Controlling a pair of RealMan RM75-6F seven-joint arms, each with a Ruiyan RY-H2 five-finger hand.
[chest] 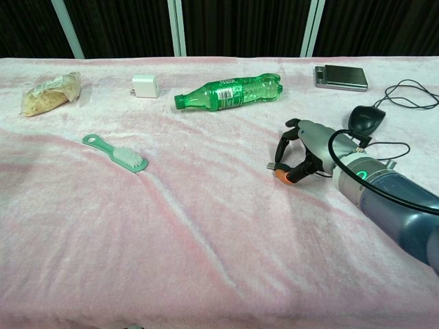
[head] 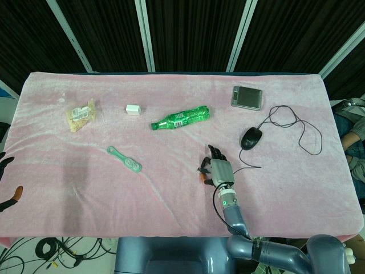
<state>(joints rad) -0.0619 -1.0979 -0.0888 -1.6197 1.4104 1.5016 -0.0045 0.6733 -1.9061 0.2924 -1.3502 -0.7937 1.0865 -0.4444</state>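
The right hand (chest: 296,155) hovered low over the pink plush tabletop (chest: 206,240), fingers curled downward and pinched together, holding the mouse's USB plug. The left hand (head: 8,185) sat at the tabletop's edge, state unclear. Just beyond and to the right lay the black corded computer mouse (chest: 367,116), apart from the fingers: light, rigid, smooth-shelled, probably best pinched across its sides. Farther off lay a green plastic bottle (chest: 230,91).
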